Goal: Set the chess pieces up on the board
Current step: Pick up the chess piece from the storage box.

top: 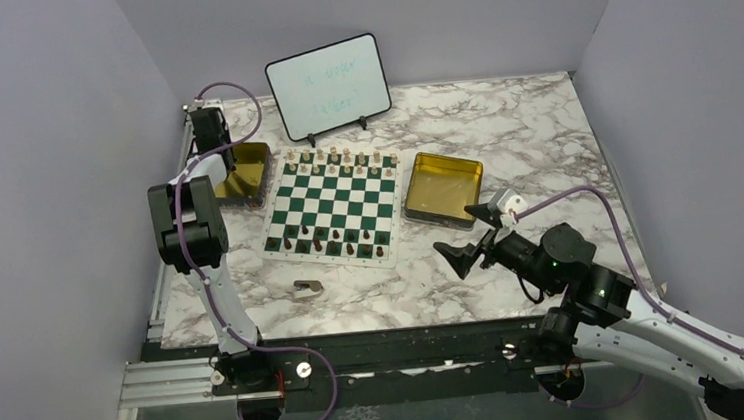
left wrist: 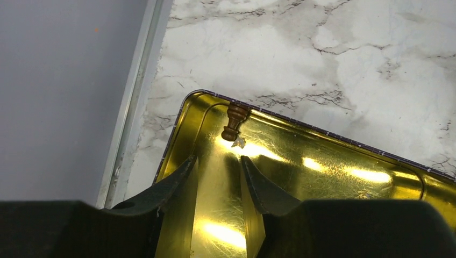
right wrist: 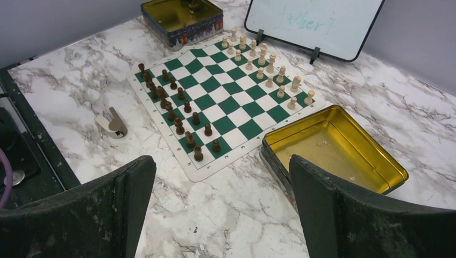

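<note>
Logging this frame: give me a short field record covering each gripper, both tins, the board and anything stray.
left gripper: open, empty, low over the left tin
left tin: one dark piece in view, lying in a corner just ahead of the fingers
right gripper: wide open, empty, beside the right tin
right tin: no pieces
board: light pieces at the far edge, dark pieces at the near edge
stray: grey-brown gadget on the table, near side of board
whiteboard: standing behind the board
</note>
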### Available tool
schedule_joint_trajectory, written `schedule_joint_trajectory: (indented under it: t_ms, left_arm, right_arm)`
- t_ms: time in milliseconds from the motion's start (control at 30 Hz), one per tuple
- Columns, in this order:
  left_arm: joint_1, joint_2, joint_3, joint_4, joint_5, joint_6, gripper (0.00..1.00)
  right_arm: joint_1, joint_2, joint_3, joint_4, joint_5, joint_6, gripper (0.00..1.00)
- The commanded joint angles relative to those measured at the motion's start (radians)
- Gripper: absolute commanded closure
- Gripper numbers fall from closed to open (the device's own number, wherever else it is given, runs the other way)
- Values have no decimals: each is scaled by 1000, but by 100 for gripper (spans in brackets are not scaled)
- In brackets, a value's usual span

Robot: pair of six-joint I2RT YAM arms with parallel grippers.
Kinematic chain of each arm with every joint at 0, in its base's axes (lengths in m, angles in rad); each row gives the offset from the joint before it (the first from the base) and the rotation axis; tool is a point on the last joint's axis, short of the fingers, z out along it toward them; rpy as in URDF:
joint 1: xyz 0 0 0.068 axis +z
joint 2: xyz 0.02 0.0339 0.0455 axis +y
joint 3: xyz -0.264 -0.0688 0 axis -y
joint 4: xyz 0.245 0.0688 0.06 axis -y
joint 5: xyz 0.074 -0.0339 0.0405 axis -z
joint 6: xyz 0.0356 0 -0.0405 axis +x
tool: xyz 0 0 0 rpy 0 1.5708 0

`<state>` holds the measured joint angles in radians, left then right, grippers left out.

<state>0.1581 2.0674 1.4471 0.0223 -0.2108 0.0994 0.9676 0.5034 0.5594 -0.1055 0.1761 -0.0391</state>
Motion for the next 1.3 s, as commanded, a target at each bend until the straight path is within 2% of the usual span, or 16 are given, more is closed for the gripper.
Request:
schedule_joint_trajectory:
  t_ms: [0,300,1033,1167,1267]
  left_arm:
    - [12,34,25,50,67,14,66]
    - [39,72,36,45,145,23,67]
    - [70,155,116,45,209,15,68]
    - [73,168,126,42,209,16,71]
    - [79,177,128,41,260,13,72]
  right_arm:
    - [4,23,37,24,28,-30,0]
    - [5,20,42,12,43,-39,0]
    - [4,69,45,32,46,-35,0]
    - [4,89,48,42,44,-35,0]
    - [4,96,52,42,43,-36,0]
